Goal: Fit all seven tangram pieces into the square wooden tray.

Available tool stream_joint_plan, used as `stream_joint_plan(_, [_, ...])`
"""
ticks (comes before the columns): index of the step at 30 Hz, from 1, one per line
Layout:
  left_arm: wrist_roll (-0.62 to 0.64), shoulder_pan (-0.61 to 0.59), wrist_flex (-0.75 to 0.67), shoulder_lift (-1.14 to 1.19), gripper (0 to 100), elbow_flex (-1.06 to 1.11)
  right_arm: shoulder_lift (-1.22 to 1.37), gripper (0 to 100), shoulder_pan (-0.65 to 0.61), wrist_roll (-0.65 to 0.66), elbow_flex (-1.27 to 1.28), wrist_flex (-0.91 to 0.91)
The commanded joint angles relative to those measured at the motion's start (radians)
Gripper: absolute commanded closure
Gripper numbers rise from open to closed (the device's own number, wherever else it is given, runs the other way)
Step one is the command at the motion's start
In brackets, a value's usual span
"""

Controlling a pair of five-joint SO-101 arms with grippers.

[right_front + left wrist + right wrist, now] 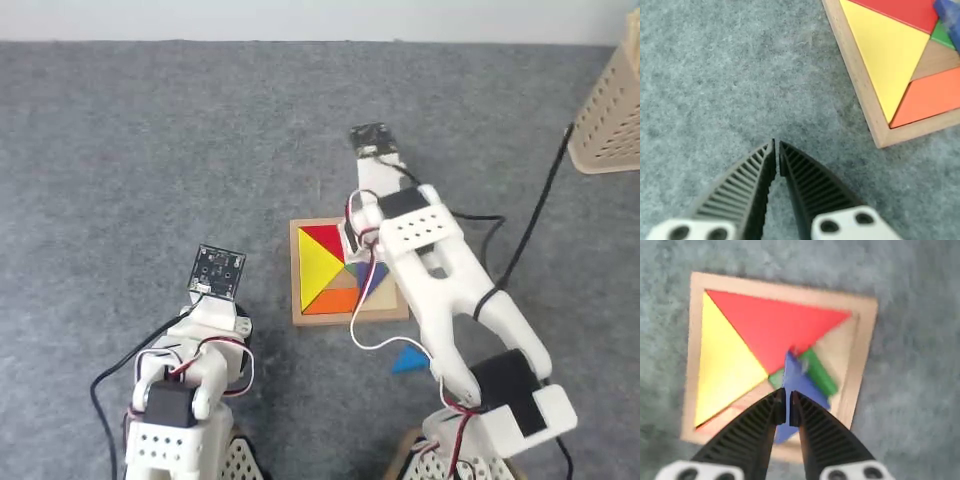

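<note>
The square wooden tray (296, 285) lies mid-table. In it are a red triangle (325, 240), a yellow triangle (316, 270) and an orange piece (330, 301). My right gripper (786, 401) hangs over the tray's right half, shut on a dark blue piece (796, 382) that stands tilted above a green piece (818, 372). A light blue triangle (410, 360) rests on the carpet in front of the tray, under the right arm. My left gripper (776, 146) is shut with nothing in it, low over the carpet to the left of the tray's corner (880, 137).
A beige perforated basket (610, 110) stands at the far right edge. Grey carpet (150, 150) covers the table, with free room to the left and behind the tray. Cables (530, 230) trail beside the right arm.
</note>
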Motion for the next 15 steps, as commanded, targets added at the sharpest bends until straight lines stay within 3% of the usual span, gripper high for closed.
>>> stream_joint_plan(1, [0.006, 0.000, 0.006, -0.021, 99, -0.019, -0.050, 99.2, 0.015, 0.112, 0.055, -0.168])
stream_joint_plan(15, [0.006, 0.000, 0.006, -0.021, 99, -0.019, 0.082, 99.2, 0.073, 0.158, 0.035, -0.203])
